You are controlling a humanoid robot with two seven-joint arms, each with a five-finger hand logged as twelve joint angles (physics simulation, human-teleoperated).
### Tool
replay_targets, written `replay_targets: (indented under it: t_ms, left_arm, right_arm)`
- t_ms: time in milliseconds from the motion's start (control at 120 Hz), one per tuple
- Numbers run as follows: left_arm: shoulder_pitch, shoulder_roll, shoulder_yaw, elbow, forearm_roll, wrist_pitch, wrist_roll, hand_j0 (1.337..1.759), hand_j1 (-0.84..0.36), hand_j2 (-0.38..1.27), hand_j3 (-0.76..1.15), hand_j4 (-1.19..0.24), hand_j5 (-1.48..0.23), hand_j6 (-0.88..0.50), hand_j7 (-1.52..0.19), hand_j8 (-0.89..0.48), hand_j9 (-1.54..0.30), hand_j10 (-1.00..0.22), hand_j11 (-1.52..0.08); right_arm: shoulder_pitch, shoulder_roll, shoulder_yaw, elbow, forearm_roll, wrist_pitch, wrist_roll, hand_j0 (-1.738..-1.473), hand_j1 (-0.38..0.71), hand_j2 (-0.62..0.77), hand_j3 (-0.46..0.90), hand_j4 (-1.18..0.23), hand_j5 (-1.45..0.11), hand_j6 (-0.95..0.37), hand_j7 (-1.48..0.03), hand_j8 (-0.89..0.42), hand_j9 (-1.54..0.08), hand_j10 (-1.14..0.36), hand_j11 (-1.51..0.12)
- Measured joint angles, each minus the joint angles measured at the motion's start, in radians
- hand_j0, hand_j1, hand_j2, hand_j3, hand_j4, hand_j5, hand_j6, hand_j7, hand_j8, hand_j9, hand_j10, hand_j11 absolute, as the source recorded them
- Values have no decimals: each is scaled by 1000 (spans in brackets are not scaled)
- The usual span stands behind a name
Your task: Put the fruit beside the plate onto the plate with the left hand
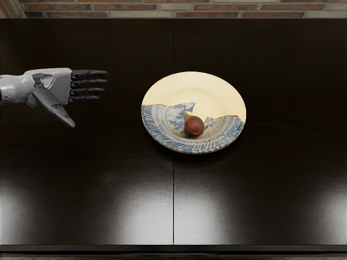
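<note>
Head view: small reddish-brown round fruit (193, 125) lying on the round cream plate (190, 81) with blue patterned lower half, toward its front, on the dark glossy table (108, 189). Grey-and-black five-finger left hand (62, 86) at the picture's left, well apart from fruit and plate, fingers straight and pointed toward them, thumb angled down, holding nothing

The dark table (271, 206) looks smooth and shiny, brightest at 6 o'clock. The round cream-and-blue plate (190, 86) looks like glazed china. The small red-brown fruit (193, 125) has smooth skin. The grey-and-black left hand (65, 89) looks matt.
</note>
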Motion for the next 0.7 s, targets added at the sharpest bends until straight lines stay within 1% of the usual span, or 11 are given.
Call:
replay_targets:
  t_ms: [700]
  left_arm:
    - [0,0,0,0,0,0,0,1658,340,3,0,-8,-11,-8,-11,-8,-11,-8,-11]
  right_arm:
    - [0,0,0,0,0,0,0,-1658,-337,-2,0,-10,-13,-10,-13,-10,-13,-10,-13]
